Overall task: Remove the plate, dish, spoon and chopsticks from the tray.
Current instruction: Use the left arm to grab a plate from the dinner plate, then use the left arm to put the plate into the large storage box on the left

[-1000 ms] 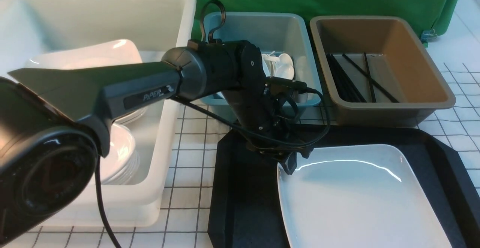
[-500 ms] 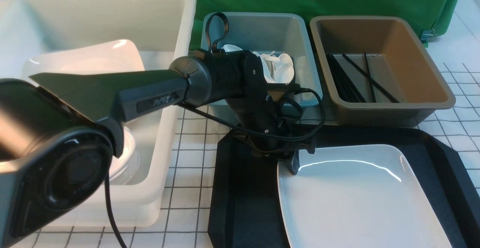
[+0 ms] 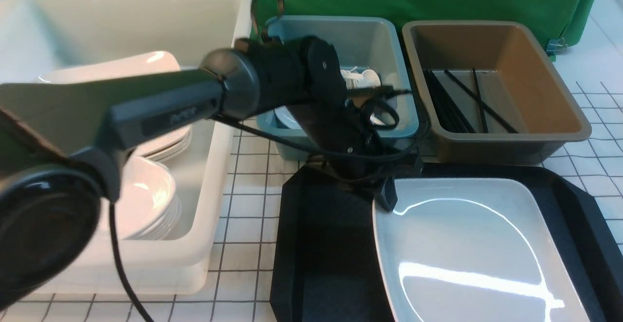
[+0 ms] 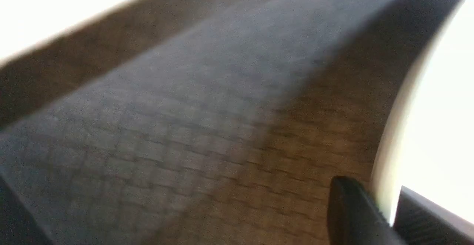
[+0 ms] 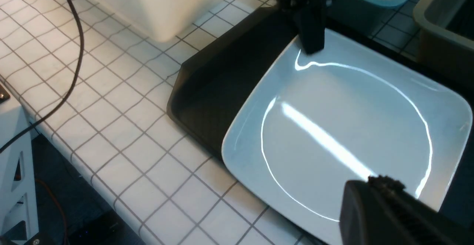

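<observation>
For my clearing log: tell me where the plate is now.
In the front view the plate lies over the right part of the tray, just nearer than the brown tub, its far left corner pinched by the left gripper.

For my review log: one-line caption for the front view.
Jaws of the left arm pinch the far left corner of the white plate over the black tray.

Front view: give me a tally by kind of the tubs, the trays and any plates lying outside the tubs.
tubs: 3 (white tub, teal tub, brown tub)
tray: 1
plate: 1
total: 5
</observation>
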{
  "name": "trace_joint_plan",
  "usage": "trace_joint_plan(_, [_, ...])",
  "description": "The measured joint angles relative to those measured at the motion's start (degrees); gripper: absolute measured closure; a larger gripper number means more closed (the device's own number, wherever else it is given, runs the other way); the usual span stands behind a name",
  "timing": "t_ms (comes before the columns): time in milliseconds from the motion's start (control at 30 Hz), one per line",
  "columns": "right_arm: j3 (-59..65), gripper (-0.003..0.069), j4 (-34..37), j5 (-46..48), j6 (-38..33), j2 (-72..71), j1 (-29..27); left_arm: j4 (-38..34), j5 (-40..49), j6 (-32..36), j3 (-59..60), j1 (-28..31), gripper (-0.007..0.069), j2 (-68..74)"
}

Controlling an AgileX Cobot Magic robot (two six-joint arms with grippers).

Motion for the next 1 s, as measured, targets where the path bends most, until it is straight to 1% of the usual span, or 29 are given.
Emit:
trace_joint_plan(100, [0.00,0.0616,0.00,-0.06,-0.05,0.00,0.00,0.81,0.13,-0.88,0.00,-0.04,0.0607,-3.27])
trace_joint_plan(233, [0.00,0.0616,0.00,-0.45,-0.01,0.00,0.00,1.12,0.61,-1.13,0.00,-0.04,0.0617,-5.76])
trace_joint_plan(533, [0.00,0.0610,0.00,-0.46,-0.01,0.00,0.00,1.78,0.41,-2.10,0.19,0.10,0.0612,-10.69])
trace_joint_plan(667, [0.00,0.0608,0.00,-0.46,-0.06,0.05,0.00,0.75,0.23,-2.48,0.36,2.60,0.0608,-14.21])
trace_joint_plan(800, [0.00,0.0606,0.00,-0.48,-0.06,0.05,0.00,-2.14,0.42,-2.42,0.36,7.22,0.0608,-17.55])
trace_joint_plan(900, [0.00,0.0603,0.00,-0.53,-0.06,0.05,0.00,-2.96,0.47,-2.29,0.41,9.85,0.0608,-19.14])
trace_joint_plan(1000, [0.00,0.0599,0.00,-0.55,-0.06,0.05,0.00,-6.24,0.55,-1.33,0.41,15.70,0.0608,-22.46])
